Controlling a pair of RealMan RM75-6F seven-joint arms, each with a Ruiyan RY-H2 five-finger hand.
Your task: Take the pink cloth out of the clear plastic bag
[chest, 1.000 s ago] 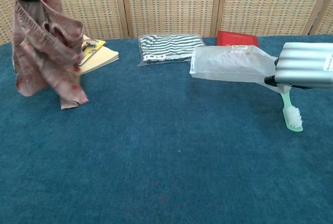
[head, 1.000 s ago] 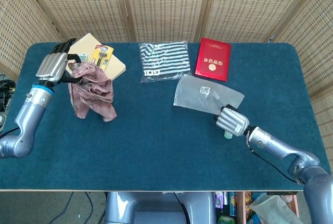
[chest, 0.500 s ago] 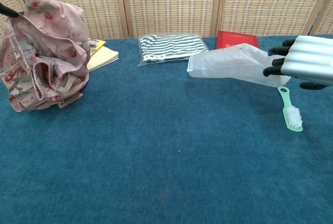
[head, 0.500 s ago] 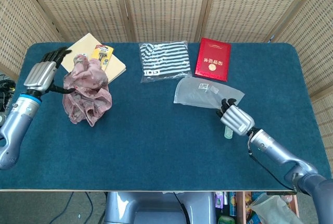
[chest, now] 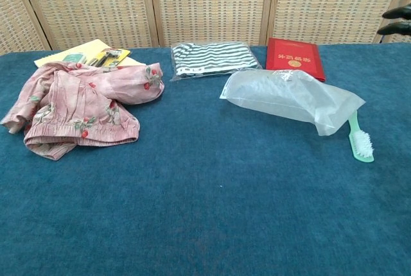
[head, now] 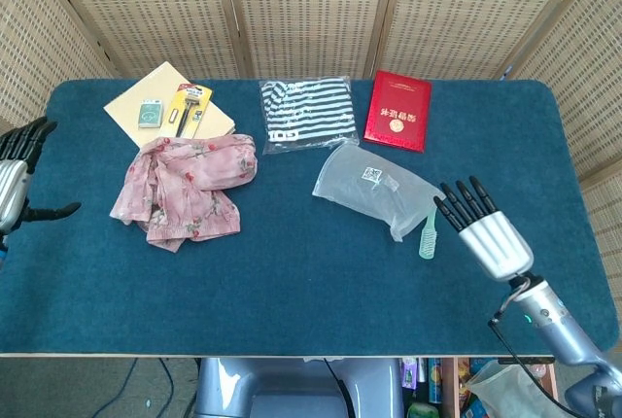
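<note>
The pink floral cloth (head: 188, 188) (chest: 81, 109) lies crumpled on the blue table, left of centre, outside the bag. The clear plastic bag (head: 374, 187) (chest: 290, 97) lies empty right of centre, its end over a green brush. My left hand (head: 17, 174) is at the far left edge, open, fingers spread, well clear of the cloth. My right hand (head: 485, 226) hovers right of the bag near the front, open with fingers spread, holding nothing. In the chest view only the right hand's dark fingertips (chest: 397, 20) show at the top right edge.
A green brush (head: 428, 232) (chest: 358, 138) lies partly under the bag's end. At the back sit a striped garment in a bag (head: 307, 113), a red booklet (head: 397, 110) and a tan folder (head: 167, 107) with small items on it.
My left hand let go of the cloth, which dropped crumpled onto the table, and drew back to the left edge. My right hand released the bag and pulled back right.
</note>
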